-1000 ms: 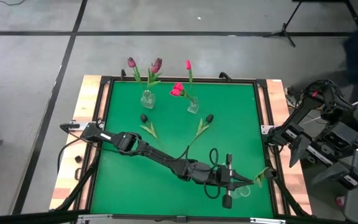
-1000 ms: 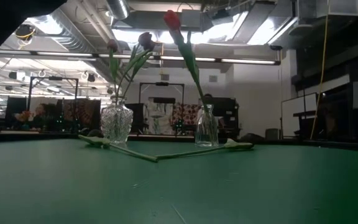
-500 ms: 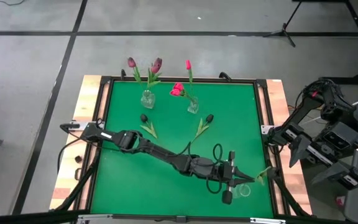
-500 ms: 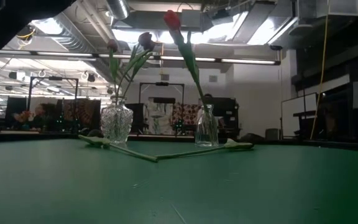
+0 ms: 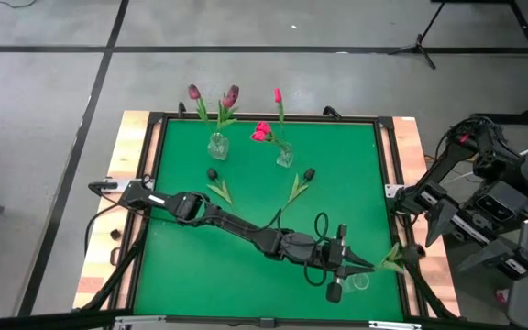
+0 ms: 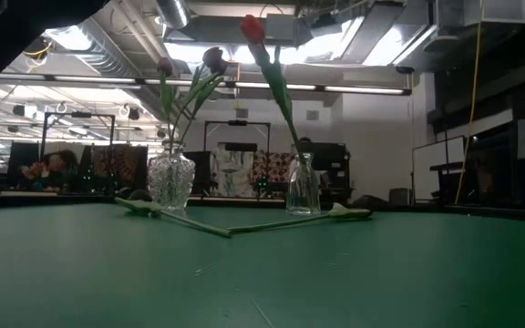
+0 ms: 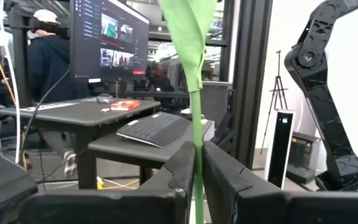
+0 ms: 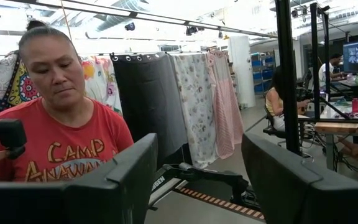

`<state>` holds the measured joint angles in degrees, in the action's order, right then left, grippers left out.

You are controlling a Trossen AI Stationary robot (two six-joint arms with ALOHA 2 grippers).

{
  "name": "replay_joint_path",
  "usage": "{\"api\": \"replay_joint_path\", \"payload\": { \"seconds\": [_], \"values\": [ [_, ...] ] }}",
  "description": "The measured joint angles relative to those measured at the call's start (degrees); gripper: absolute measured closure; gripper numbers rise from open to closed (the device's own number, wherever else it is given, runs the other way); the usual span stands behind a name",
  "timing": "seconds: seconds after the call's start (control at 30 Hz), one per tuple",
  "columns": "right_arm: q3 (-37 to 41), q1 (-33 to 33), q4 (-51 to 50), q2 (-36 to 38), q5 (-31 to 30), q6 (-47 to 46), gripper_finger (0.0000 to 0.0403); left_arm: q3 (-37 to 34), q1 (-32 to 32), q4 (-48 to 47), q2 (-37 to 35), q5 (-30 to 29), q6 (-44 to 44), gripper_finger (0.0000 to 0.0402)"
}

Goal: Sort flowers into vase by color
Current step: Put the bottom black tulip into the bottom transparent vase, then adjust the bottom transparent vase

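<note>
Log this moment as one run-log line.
left gripper: shut on flower stem, table's near-right corner | right gripper: open, parked off table | vases: holding flowers | loose flowers: on mat

My left arm [image 5: 246, 234] is dark and jointed, with black cables looping near its wrist. Its fingers [image 7: 179, 171] are matte black wedges. The right arm [image 5: 466, 197] looks equally dark.

Left gripper [image 5: 357, 267], with flower stem [image 7: 196, 155], still near the table's right edge.

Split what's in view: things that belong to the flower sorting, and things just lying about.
Belongs:
left gripper, around a green stem
left vase, purple flowers
right vase, pink flowers
two dark flowers on the mat

Lying about:
right gripper, parked off-table
keyboard
</note>
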<state>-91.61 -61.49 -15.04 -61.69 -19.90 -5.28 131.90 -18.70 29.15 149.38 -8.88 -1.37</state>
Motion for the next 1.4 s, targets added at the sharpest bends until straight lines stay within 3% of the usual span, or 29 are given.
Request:
{"api": "replay_joint_path", "payload": {
  "seconds": [0.4, 0.63, 0.8, 0.93, 1.03, 1.1, 1.17, 1.27, 1.4],
  "values": [
    [0.0, 0.0, -0.12, 0.0, 0.0, 0.0, 0.0169, 0.0, 0.27, -0.04, 0.0, -0.71, -0.02, 0.0345],
    [0.0, 0.0, -0.12, 0.0, -1.34, 0.0, 0.0169, -0.04, 0.64, -5.48, -1.29, -5.54, -6.2, 0.0333],
    [0.0, 0.0, -0.35, 0.68, -2.62, 0.0, 0.0169, -0.02, 0.83, -11.19, -3.41, -18.64, -6.51, 0.0337],
    [0.02, 0.0, -2.75, 1.07, -2.55, -0.27, 0.0169, -0.04, -0.29, -12.27, -3.8, -36.1, -6.49, 0.0344],
    [0.02, 0.0, -3.86, 1.07, -1.89, -0.35, 0.0169, -0.04, -1.8, -11.33, -4.53, -51.74, -3.01, 0.035],
    [0.02, 0.0, -4.28, 1.09, -0.84, -0.5, 0.0169, -0.04, -2.57, -10.63, -4.7, -58.81, 0.32, 0.0353],
    [0.02, 0.0, -4.67, 1.11, -0.01, -0.54, 0.0169, -0.04, -3.06, -8.51, -4.63, -59.73, 1.83, 0.0355],
    [0.02, -0.02, -4.99, 1.23, -0.01, -0.55, 0.0169, -0.04, -2.96, -8.06, -4.61, -54.57, 5.26, 0.036],
    [0.02, -0.02, -5.59, 1.76, -2.74, -1.17, 0.0169, -0.04, -2.97, -8.31, -5.35, -59.6, 12.88, 0.0367]
  ]
}}
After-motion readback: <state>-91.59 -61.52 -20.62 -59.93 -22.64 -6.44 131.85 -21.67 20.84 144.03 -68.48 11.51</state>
